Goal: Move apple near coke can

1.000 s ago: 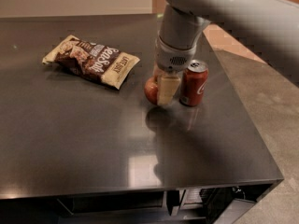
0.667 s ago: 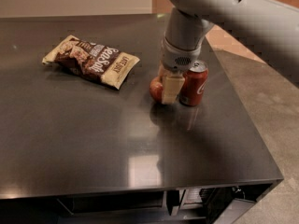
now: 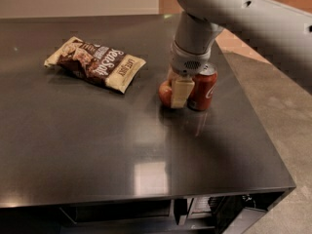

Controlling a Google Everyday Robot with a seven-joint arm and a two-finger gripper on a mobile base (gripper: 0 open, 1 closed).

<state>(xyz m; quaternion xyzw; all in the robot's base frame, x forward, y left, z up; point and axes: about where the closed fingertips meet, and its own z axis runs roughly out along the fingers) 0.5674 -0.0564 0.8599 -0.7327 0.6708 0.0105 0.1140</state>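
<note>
The red apple sits low at the table surface, right beside the upright red coke can, almost touching its left side. My gripper comes down from above and is opening around the apple. One cream fingertip shows in front of the apple, between apple and can; the other finger is hidden behind the apple. The grey arm covers the can's far top edge.
A brown-and-cream snack bag lies to the left on the dark table. The table's right edge runs close past the can. A grey floor lies beyond it on the right.
My gripper has carried the apple a little to the right, closing the gap to the coke can. The can and the snack bag have not moved.
</note>
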